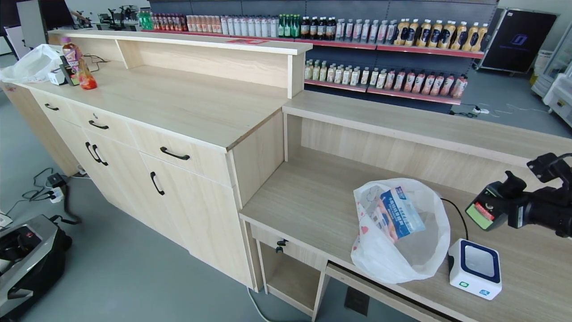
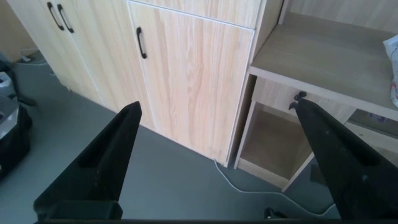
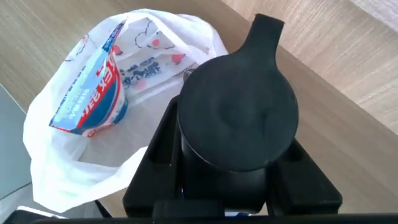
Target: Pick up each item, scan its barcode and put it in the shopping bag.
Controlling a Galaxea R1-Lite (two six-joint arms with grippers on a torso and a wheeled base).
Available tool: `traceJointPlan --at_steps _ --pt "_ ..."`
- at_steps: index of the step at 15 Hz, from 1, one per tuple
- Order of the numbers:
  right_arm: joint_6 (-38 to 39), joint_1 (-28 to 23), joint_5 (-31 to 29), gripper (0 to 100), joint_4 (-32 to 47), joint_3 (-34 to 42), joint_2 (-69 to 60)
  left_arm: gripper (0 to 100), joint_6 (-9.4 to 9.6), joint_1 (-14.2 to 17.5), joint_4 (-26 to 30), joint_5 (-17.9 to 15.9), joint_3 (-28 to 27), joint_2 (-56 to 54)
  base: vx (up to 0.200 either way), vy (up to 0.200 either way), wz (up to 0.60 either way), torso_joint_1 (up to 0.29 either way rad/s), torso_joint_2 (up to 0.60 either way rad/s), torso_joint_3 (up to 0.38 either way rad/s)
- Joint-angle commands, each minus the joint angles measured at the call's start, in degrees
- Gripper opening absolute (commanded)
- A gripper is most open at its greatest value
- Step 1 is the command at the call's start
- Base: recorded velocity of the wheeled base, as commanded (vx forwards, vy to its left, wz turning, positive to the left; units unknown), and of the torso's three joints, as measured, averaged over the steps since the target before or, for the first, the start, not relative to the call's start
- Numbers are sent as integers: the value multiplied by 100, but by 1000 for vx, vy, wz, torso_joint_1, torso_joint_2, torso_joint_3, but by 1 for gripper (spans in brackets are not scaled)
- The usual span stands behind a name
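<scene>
Barcode scanner (image 1: 474, 268) at counter (image 1: 313, 201) front edge; right tool (image 1: 509, 210) clamps black container (image 1: 485, 213), likely rigid, slick: grip mid-body; left tool (image 2: 216, 106) spread, empty.

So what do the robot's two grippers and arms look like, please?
The left gripper has two matte black fingers, flat wedges that taper to a point. The right gripper and its arm are black too, blocky, with a thin black cable arcing by the wrist.
</scene>
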Motion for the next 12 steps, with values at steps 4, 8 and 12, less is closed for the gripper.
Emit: traceJointPlan --at_steps 4,8,12 --pt "803 891 16 0 -651 -142 1102 100 -1 0 0 0 0 -2 0 0 0 0 0 0" --pt "715 1120 -10 0 -774 -177 1480 100 -1 0 0 0 0 -2 0 0 0 0 0 0" --pt "496 1111 -19 0 -791 -274 1857 100 -1 0 0 0 0 -2 0 0 0 0 0 0"
